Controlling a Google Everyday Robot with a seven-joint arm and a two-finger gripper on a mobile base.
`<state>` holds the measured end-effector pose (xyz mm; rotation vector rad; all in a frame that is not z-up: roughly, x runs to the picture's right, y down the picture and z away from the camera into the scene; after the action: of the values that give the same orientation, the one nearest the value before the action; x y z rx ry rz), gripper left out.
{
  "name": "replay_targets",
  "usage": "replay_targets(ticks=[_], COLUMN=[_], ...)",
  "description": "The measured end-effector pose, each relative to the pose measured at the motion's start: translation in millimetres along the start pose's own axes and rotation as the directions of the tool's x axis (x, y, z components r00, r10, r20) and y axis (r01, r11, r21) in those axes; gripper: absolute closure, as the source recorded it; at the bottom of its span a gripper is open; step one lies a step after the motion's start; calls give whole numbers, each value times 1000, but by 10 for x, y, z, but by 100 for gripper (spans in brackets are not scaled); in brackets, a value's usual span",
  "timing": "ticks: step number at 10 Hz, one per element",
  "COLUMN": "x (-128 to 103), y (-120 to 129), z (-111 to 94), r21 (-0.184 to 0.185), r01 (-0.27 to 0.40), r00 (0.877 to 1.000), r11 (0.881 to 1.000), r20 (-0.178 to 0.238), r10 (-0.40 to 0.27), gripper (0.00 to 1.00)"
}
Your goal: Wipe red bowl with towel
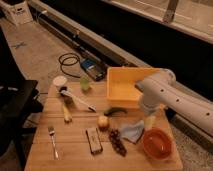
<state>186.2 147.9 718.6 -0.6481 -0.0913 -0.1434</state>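
Wooden table (pixel 75 156) with kitchen items, seen from above and in front. The white arm (pixel 172 99) reaches in from the right, crosses the near right corner of the yellow tub (pixel 122 82) and turns downward. The gripper (pixel 149 123) hangs at its end, just in front of the tub, above the right edge of the towel (pixel 130 132) and up-left of the red bowl (pixel 157 144). Its jaws stand apart and hold nothing.

The towel, a crumpled light grey-blue cloth, lies flat on the table between the bunch of dark grapes (pixel 117 143) and the red bowl, with its right edge close beside the bowl's rim. The red bowl sits upright near the front right corner of the table, and nothing can be made out inside it.

Left of the towel are a small round yellowish fruit (pixel 103 121) and, behind it, a curved green vegetable (pixel 116 111). A tan rectangular block (pixel 93 140) with dark edges lies left of the grapes. A fork (pixel 52 141) lies near the front left, and a wooden-handled brush (pixel 65 110) lies behind it. A coiled cable (pixel 70 61) lies on the floor beyond the table.
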Motion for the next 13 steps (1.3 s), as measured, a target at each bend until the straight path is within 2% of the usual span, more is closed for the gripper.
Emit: replay_targets(ticks=[2,7,9,13], x=[-192,-177,-256,-334], y=[85,83,71,28], z=[57,55,158,462], r21=[-13,-7,-18,-71], r01=[49,47,60,67], r00=[998,998,997,997], r11=[999,999,998,995], r20=[36,37,43,38], r10=[-48,-47,-59,-64], gripper=[20,20,20,20])
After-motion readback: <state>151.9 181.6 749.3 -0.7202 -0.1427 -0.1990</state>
